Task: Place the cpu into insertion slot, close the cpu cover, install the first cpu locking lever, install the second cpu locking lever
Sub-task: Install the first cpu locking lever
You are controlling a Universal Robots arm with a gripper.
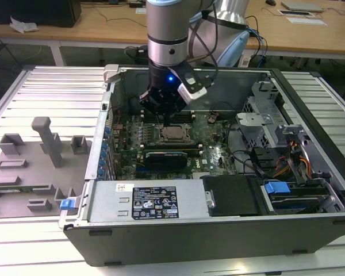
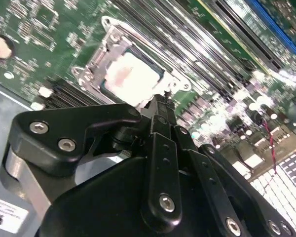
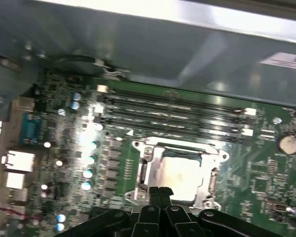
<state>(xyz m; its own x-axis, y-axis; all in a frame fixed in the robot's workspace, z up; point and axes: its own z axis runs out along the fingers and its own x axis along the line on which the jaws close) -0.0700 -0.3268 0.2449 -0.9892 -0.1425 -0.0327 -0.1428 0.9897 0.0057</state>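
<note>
Exterior view: the tool (image 1: 171, 121), pinched shut on nothing, hovers at twelve o'clock of the seated cpu (image 1: 173, 135); slipping off the edge of the cpu cover (image 3: 173, 149) could gouge the motherboard (image 1: 215, 152).

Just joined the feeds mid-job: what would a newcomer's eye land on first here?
The arm's gripper hangs inside the open computer case, just above the motherboard's socket. Under its fingers, held together, the pale cpu sits in the socket with the silvery cpu cover framing it, next to the long black memory slots.
</note>
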